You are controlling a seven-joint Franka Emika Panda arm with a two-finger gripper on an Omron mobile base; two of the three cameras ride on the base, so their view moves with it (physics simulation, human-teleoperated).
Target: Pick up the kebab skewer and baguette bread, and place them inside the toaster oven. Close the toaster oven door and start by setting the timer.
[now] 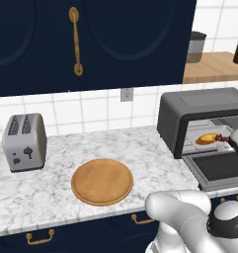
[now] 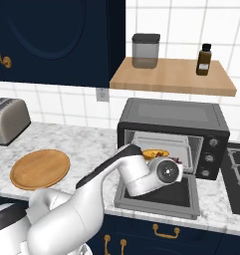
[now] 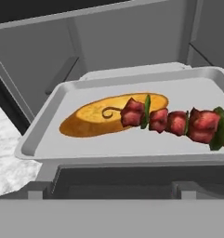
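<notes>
A: Where are the foods?

B: Both lie on the light grey tray (image 3: 48,135) inside the toaster oven (image 2: 172,119). The baguette bread (image 3: 92,120) lies flat, and the kebab skewer (image 3: 171,121) rests with its curled end over the loaf, its long axis running crosswise along the tray front.

A: And the gripper?

B: It hangs just in front of the oven mouth, above the lowered toaster oven door (image 2: 159,196), jaws spread wide and holding nothing.

A: So what does the next move turn on?

B: In my judgement, the door. It lies flat, below and in front of the hand, hinged at the oven's base. Its free edge, with the handle, points toward the robot, so the hand has to draw back, get under that edge and swing it up. The timer knobs (image 2: 209,157) sit to the right of the opening.
</notes>
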